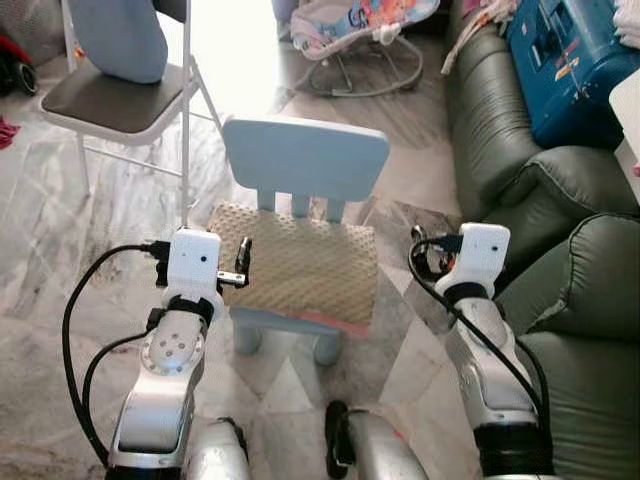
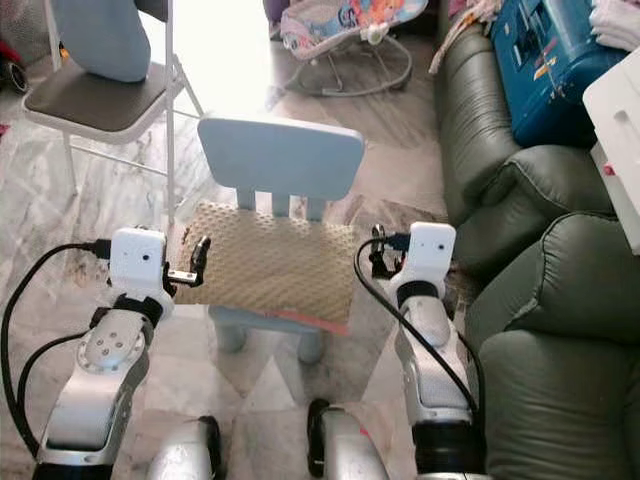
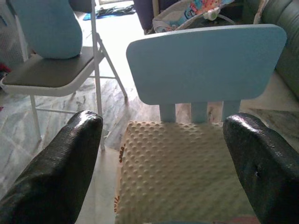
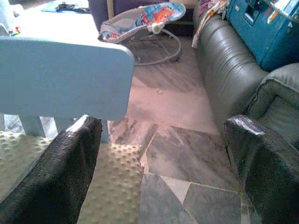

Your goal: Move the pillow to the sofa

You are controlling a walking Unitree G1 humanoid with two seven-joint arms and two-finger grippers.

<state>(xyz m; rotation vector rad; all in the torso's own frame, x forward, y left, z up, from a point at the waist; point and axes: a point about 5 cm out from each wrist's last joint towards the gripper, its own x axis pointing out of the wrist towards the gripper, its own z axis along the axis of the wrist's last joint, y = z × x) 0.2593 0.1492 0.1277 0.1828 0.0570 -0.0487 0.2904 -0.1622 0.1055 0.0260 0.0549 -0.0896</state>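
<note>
On the marble floor (image 1: pixel 90 220), the bumpy beige pillow (image 1: pixel 300 265) sits on a small blue plastic chair (image 1: pixel 305 160). Both tools, left tool (image 3: pixel 163 186) and right tool (image 4: pixel 159 182), are wide open beside it. A one-sided grab could drag the pillow off.

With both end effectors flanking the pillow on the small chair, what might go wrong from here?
The pillow overhangs the light blue chair, so a one-sided squeeze may tip or drag it. The right end effector sits past the pillow's edge and may close on air. The left end effector is open.

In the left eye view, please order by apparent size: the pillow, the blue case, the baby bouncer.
1. pillow, nearest
2. blue case, cut off by the frame
3. baby bouncer, farthest, partly cut off; true sizes uncertain.
</note>
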